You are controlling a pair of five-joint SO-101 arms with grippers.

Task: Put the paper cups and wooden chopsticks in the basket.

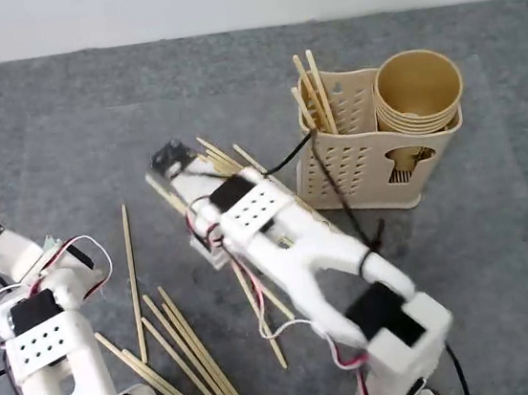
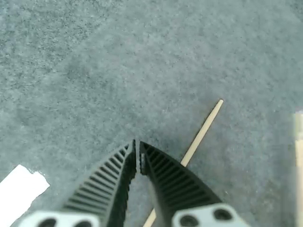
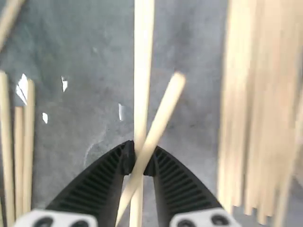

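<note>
Paper cups [image 1: 418,92]: stacked, upright in the right compartment of the basket [image 1: 366,161], upper right of the high view; a few chopsticks [image 1: 314,90] standing in its left compartment, leaning against the wall.

Crossed chopsticks [image 3: 144,94]: two, the straight one on the mat beneath, the slanted one pinched between the narrow jaws of the right gripper [image 3: 138,163]; more sticks lying at both edges of that view.

Loose chopsticks on the grey mat [image 1: 90,113]: one single stick [image 1: 133,281] left of centre; a fanned bundle [image 1: 192,360] at lower centre; others [image 1: 258,304] partly under the right arm [image 1: 289,243], mid-frame.

Left gripper [image 2: 138,153]: jaws closed to a thin slit, nothing between them; low over the mat, just beside one stick [image 2: 203,130]; white scrap [image 2: 19,189] at lower left of that view.

Left arm [image 1: 47,349]: lower left corner of the high view.
</note>
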